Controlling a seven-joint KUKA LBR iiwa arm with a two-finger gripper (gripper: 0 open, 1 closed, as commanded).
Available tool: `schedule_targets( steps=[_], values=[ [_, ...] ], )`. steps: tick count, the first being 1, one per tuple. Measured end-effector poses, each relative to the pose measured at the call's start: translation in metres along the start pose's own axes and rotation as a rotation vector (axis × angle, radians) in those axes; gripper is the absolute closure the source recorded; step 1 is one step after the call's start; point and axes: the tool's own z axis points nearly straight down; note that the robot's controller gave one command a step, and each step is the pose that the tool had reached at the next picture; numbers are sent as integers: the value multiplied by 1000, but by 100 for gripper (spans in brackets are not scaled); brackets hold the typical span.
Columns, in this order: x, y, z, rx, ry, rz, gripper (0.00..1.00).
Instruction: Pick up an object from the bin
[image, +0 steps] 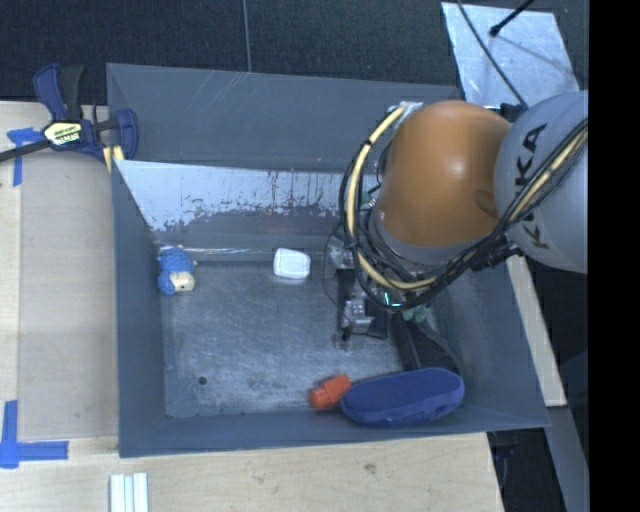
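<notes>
The hand (352, 325) hangs low over the bin's (250, 340) bare floor, just up-left of the blue pouch (403, 396); whether it is open or closed I cannot tell. An orange piece (329, 392) touches the pouch's left end. A white block (291, 265) lies farther up-left.

Dark blue oval pouch (405, 397) lying flat along the bin (300, 438)'s near wall, small orange piece (328, 392) touching one end, white rounded block (292, 265) farther back.

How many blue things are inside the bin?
2. A small blue toy sits near the back left, and a big blue oval pouch lies at the front right. The arm may hide more.
</notes>
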Motion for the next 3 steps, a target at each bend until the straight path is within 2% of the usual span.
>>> schedule_targets(
  steps=[1,2,3],
  values=[
    [0,127,123,-2,1,17,0],
    [-15,62,149,3,-4,-105,0],
    [-42,92,94,-2,-15,-206,0]
  ],
)
